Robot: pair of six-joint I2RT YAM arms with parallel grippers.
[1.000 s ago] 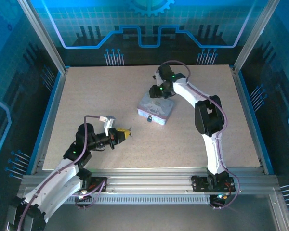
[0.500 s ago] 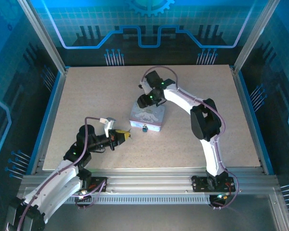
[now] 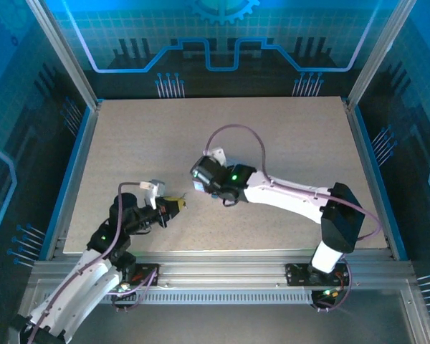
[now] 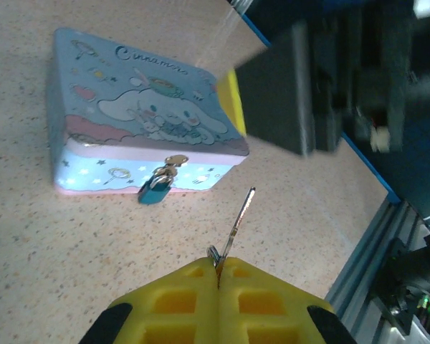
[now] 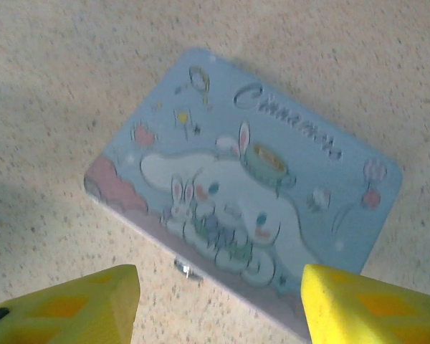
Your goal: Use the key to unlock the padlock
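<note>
Where the left jaws meet, their yellow pads [image 4: 193, 301] are pressed shut on the head of the key [image 4: 235, 223]. Its thin blade sticks out ahead of them, slanting up and to the right in the left wrist view. The padlock [image 4: 156, 189] hangs at the front wall of the tin [image 4: 129, 122], ahead of the key's tip and to its left. It is apart from the key, with bare counter [image 4: 72, 236] between them. The tin lies flat on the counter with its printed lid up.

The right jaws stand wide. Their two yellow fingertips [image 5: 64, 304] sit at the lower corners of the right wrist view, and the tin's lid lies beyond and between them, with nothing gripped. A small metal piece [image 5: 188, 271] shows at the tin's near wall between the fingertips, too blurred to say whether it is the padlock or its hasp.

From above, the right arm [image 3: 287, 197] reaches leftward across the counter, with its wrist over the tin. The left arm [image 3: 122, 218] points its jaws toward that wrist from the lower left, near it but not touching.
</note>
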